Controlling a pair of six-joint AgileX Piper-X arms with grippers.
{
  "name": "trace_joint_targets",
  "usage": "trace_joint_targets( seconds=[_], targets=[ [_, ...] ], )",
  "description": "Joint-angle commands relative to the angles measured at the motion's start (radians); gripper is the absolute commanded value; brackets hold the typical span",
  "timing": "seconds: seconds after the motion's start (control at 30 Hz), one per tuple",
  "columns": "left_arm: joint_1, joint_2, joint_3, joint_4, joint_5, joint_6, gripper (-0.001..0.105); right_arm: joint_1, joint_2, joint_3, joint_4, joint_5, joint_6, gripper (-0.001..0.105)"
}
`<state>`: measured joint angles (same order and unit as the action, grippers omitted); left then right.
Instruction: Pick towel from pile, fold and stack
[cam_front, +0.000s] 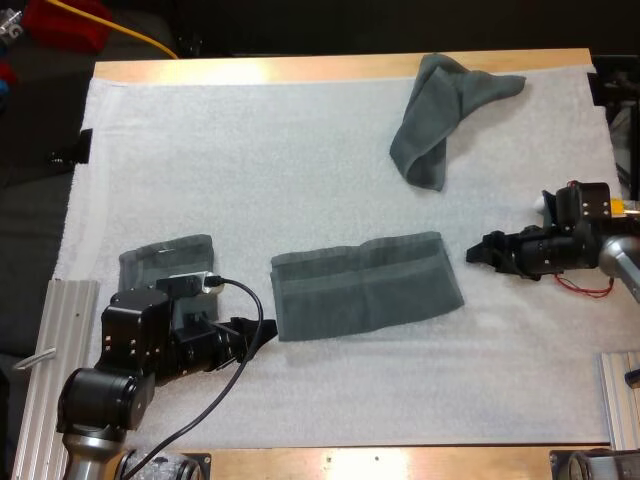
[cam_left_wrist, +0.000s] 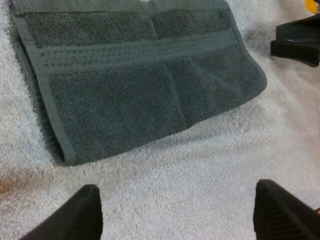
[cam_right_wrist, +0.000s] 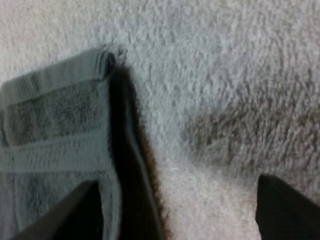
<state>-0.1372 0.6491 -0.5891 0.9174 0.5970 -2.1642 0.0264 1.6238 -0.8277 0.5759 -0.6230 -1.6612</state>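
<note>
Your left gripper and right gripper flank the folded towel, fingers apart, empty; the high view adds a crumpled towel.

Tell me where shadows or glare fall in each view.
High view: glare on the table's near edge, mat evenly lit. Left wrist view: thin shadow under the folded towel's near edge. Right wrist view: dark shadow along that towel's edge, dim patch on the mat.

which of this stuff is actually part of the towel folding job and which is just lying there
Part of the job: crumpled towel at the far side; long folded towel mid-mat; small folded towel by my left arm; left gripper and right gripper, both open.
Just there: white mat; wooden table; metal rail.
</note>
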Motion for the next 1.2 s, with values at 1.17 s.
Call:
trace_joint_targets(
  seconds=[1.17],
  targets=[
    [0.001,-0.005,-0.007,-0.136,0.059,-0.036,0.062,0.223,0.121,-0.013,-0.067,-0.120,0.137,0.058]
  ],
)
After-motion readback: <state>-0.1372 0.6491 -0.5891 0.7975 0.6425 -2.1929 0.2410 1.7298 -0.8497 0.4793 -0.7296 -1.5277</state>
